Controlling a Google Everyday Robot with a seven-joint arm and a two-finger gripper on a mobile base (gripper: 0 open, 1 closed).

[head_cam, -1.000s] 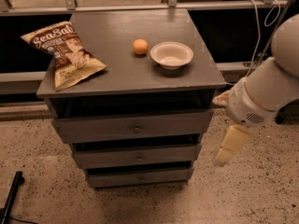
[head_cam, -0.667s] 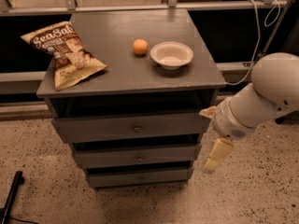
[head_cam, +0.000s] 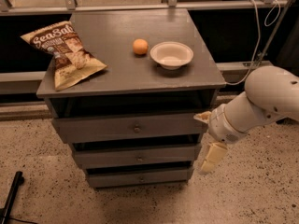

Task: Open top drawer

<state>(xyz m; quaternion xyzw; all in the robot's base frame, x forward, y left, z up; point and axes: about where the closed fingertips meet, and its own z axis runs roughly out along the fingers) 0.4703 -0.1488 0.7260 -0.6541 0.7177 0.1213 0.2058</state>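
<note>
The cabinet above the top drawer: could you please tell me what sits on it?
A chip bag, an orange and a white bowl sit on it. The top drawer is shut, contents hidden. The tool hangs at its right end.

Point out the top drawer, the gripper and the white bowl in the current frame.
top drawer (head_cam: 137, 129), camera view, on its centre knob.
gripper (head_cam: 208, 139), camera view, at its front end, beside the top drawer's lower right corner.
white bowl (head_cam: 171, 59), camera view, on its bare inside.

Bag (head_cam: 65, 55) left, orange (head_cam: 140, 46) and bowl (head_cam: 171, 55) right on cabinet (head_cam: 121, 76), claw (head_cam: 203, 143) right of top drawer (head_cam: 103, 129)
</note>
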